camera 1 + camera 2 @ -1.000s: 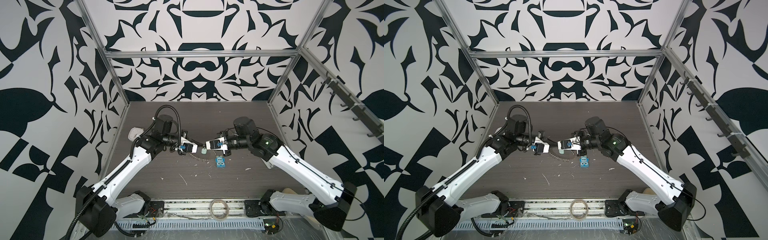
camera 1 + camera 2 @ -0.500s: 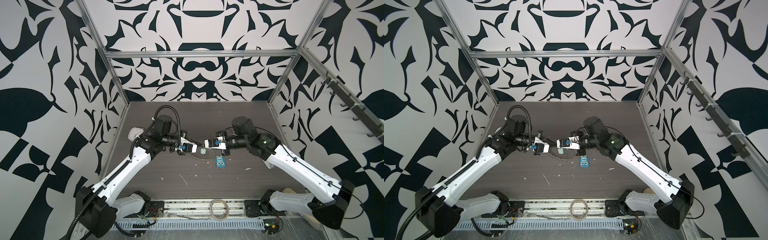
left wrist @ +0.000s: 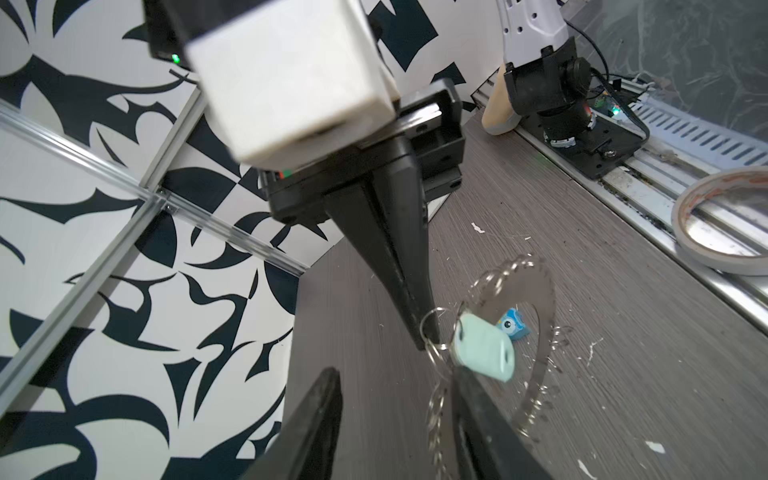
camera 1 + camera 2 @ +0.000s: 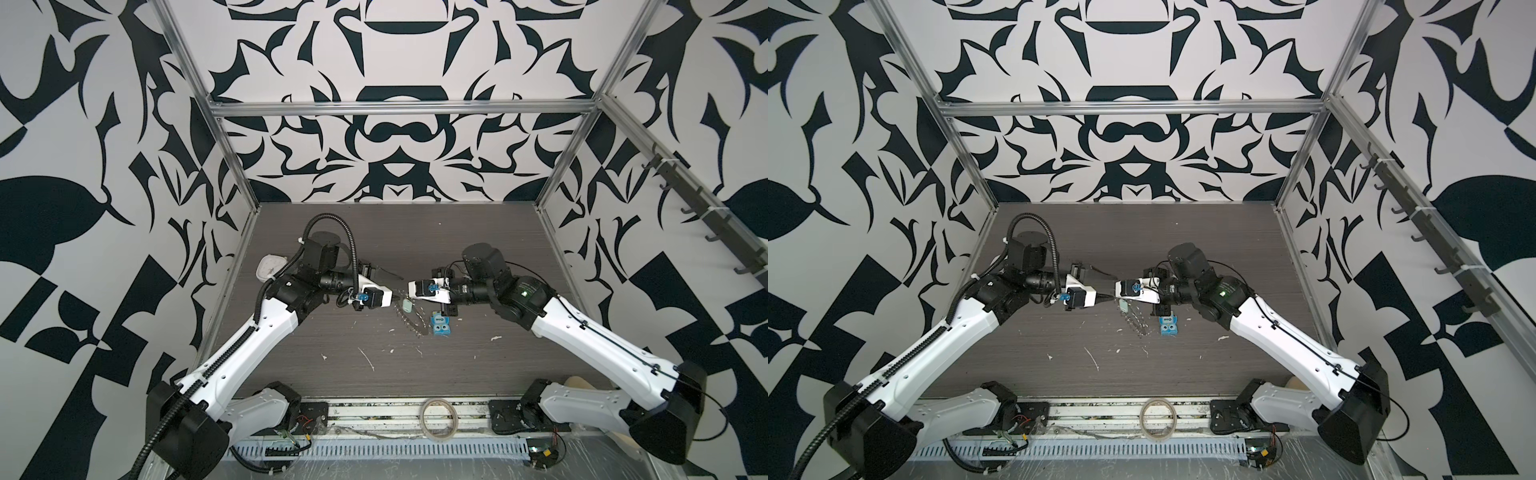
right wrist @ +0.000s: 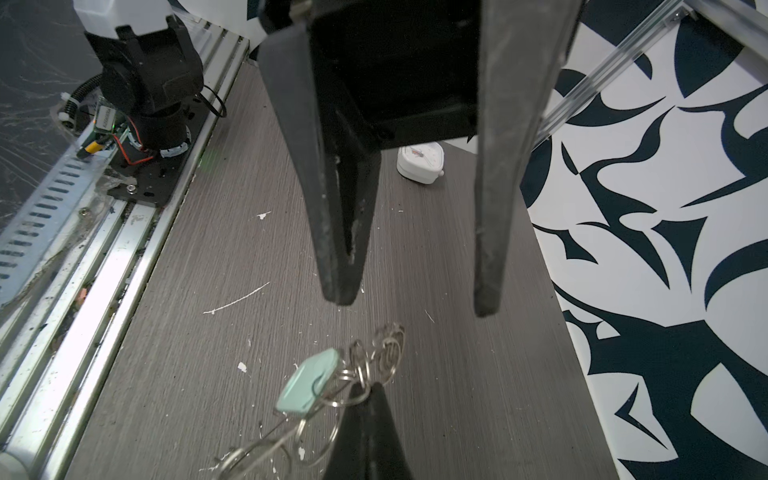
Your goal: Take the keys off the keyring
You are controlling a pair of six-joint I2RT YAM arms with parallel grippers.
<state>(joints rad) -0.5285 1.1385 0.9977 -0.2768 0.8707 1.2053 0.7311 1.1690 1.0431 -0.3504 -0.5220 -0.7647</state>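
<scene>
While the left gripper (image 4: 401,286) stands half open and empty just left of centre in a top view, the key (image 4: 407,306) hangs mid-frame from the keyring (image 4: 415,325), whose loop the right gripper (image 3: 428,338) pinches tight. Probably best: clamp the key alone, then pull steadily leftward.

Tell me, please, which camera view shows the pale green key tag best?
The left wrist view: the key tag is large and sharp, with its end hole visible. The right wrist view shows the tag crossed by a wire loop; both top views show a tiny speck.
</scene>
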